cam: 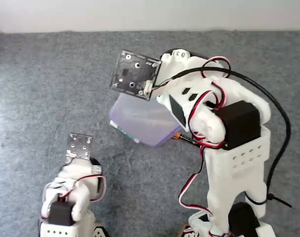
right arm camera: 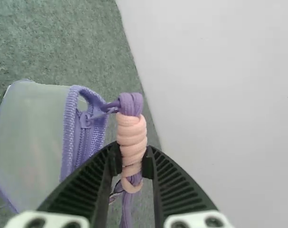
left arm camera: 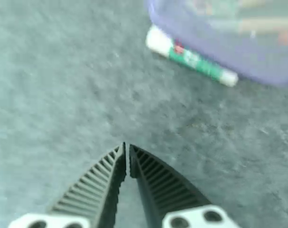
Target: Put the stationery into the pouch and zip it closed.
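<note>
Pouch: purple and see-through, it hangs by its zip cord over the grey worktop between the two arms, under the right arm's wrist. The right tool is pinched shut on the peach cord tied to the zip slider. Holding the cord rather than the small slider probably gives a surer grip for drawing the zip along. How far the zip is closed cannot be told.

A white and green marker lies outside, near the pouch's edge. By that, the filling is not finished, and zipping now would leave it out. Blurred shapes inside the pouch suggest other pieces are already in.

The left tool hangs over bare worktop near the marker. Its jaws meet at the tips and hold nothing, so it would have to open before it could take the marker.
</note>
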`<state>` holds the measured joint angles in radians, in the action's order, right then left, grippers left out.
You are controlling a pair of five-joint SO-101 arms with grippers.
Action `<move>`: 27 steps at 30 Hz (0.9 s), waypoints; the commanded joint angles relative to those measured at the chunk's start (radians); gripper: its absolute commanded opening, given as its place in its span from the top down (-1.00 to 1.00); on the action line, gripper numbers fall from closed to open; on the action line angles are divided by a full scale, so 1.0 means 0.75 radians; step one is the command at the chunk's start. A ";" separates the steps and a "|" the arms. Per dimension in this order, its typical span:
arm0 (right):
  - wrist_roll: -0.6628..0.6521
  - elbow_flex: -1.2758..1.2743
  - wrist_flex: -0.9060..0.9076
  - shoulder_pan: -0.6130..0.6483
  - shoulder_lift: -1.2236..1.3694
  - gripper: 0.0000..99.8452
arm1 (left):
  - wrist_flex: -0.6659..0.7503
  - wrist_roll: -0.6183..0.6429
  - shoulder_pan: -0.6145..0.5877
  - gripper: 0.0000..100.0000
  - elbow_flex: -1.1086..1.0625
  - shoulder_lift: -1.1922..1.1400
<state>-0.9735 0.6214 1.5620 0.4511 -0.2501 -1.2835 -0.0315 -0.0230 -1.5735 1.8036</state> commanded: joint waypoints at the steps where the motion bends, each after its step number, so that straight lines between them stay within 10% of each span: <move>1: 0.090 0.047 0.095 0.046 0.026 0.98 | 0.016 -0.258 -0.158 0.97 0.212 0.010; 15: 0.653 0.023 0.316 0.304 0.044 0.98 | -0.055 -0.182 -0.305 0.95 0.783 0.008; 27: 0.710 -0.442 0.318 0.416 -0.271 0.98 | -0.333 0.141 -0.589 0.22 1.071 0.004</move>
<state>-0.4549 0.3805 1.7538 0.7626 -0.4097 -1.4814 0.0514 -0.4281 -0.8309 1.8082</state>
